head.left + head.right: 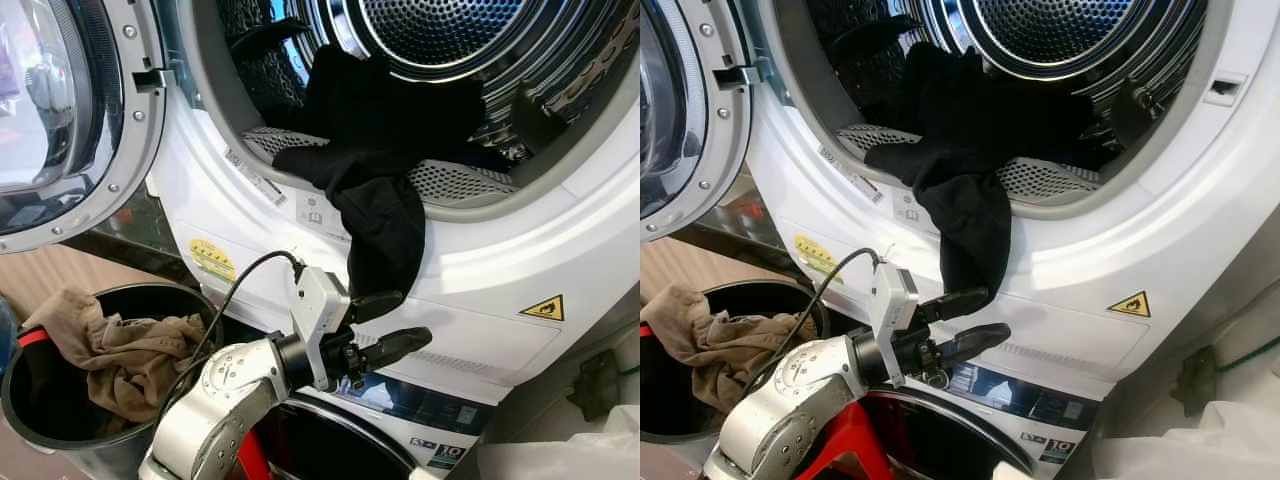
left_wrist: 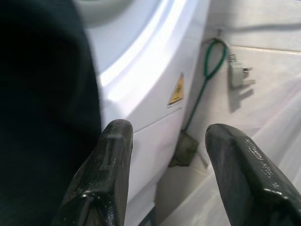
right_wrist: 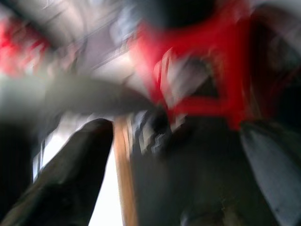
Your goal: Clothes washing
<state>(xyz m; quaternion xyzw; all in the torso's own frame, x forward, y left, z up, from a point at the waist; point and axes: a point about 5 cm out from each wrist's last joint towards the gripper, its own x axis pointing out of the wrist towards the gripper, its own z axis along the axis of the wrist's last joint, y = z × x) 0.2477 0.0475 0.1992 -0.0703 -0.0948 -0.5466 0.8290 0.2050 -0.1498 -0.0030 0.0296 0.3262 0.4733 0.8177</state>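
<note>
A black garment lies half inside the washing machine drum, one end drooping over the door rim and down the white front panel, so loading looks unfinished. The left gripper, fingers spread and empty, sits just below the hanging end, its upper finger at the cloth's tip. Lower, toward the arm's outer side, tan clothes wait in a black basket. The right gripper is spread, its view blurred.
</note>
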